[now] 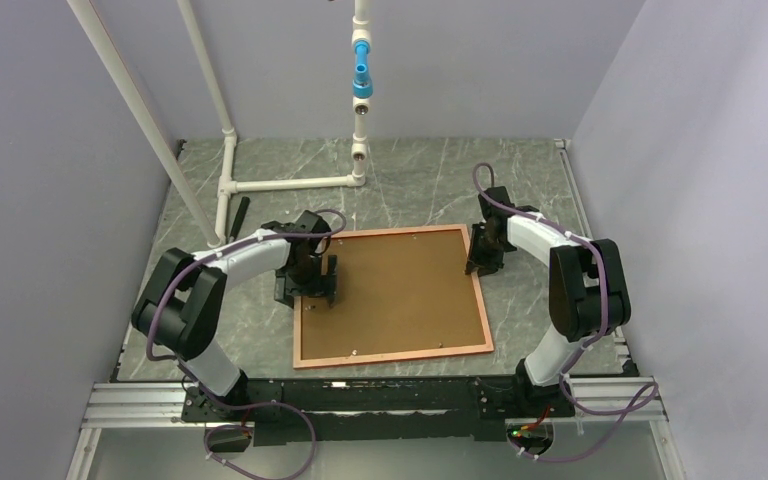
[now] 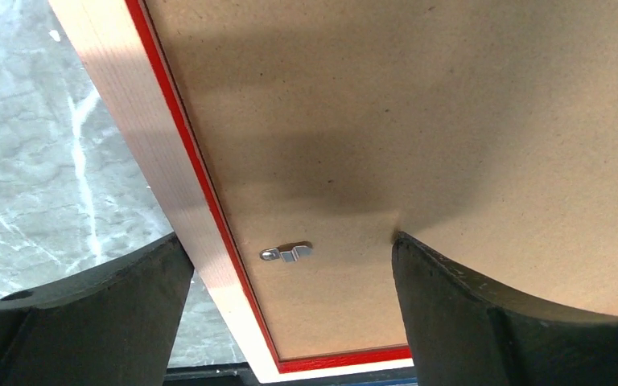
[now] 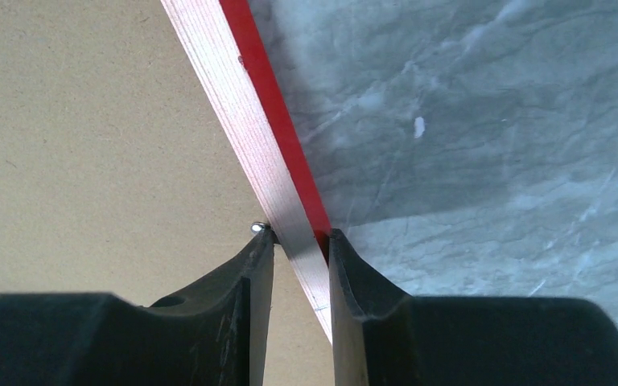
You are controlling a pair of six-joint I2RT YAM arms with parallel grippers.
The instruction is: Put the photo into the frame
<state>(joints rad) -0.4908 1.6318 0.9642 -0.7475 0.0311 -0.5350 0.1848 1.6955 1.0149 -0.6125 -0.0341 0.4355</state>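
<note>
1. Frame: the thin-bordered rectangular picture frame [image 1: 395, 355] lay flat at the middle of the grey-green marbled table [image 1: 410, 180]. Its pale wood back was up, and red showed along its edges.
2. A brown fibreboard backing board [image 1: 400, 290] filled the frame's opening. A small silver metal turn clip [image 2: 286, 252] sat on the board just inside the left border.
3. The left gripper [image 1: 318, 297] hung over the frame's left border with its jaws spread wide and grasping nothing. One finger [image 2: 88, 314] was over the table and the other was at the board.
4. The right gripper [image 1: 482, 262] stood at the frame's right border near the far corner. Its jaws were clenched on the pale wood rail, one fingertip [image 3: 257, 257] on the board side and the other at the red outer edge.
5. A white plastic pipe stand [image 1: 290, 184] with a blue fitting [image 1: 362, 78] stood at the far side of the table, apart from the frame.
</note>
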